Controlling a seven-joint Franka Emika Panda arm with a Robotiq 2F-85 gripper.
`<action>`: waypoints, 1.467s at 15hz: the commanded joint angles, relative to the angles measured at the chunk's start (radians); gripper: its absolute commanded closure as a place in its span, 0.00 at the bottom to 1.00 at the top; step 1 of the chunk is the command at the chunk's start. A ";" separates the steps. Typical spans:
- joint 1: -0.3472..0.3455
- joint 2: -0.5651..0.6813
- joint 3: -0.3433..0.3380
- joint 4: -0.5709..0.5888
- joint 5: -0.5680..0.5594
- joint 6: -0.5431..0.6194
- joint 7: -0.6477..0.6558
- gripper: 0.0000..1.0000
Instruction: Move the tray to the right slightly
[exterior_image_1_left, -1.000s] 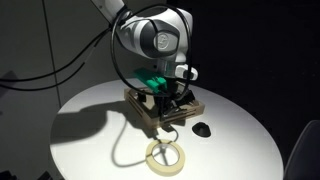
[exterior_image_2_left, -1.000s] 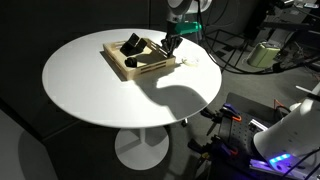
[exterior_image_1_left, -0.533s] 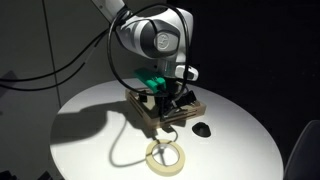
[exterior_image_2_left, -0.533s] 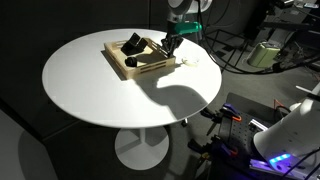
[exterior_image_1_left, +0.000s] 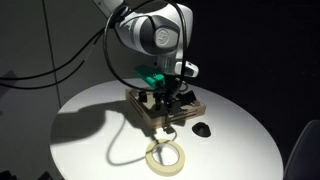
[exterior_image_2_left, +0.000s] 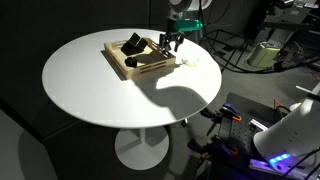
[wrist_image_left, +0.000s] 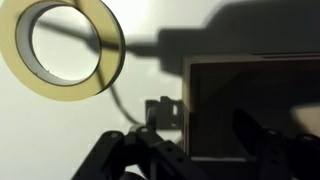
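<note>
Where light reaches it, the tray looks pale wood (square, low-rimmed).

A round white table on a single pedestal spreads under the gripper, brightly lit in a dark room. Behind the gripper hang cables. Blue lights glow on the robot arm's base.

Shallow square light-wood tray, flat
</note>
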 joint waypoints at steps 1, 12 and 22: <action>0.027 -0.060 -0.009 -0.025 -0.037 -0.014 0.058 0.00; 0.085 -0.192 0.017 -0.064 -0.137 -0.097 0.100 0.00; 0.112 -0.339 0.081 -0.085 -0.125 -0.323 0.107 0.00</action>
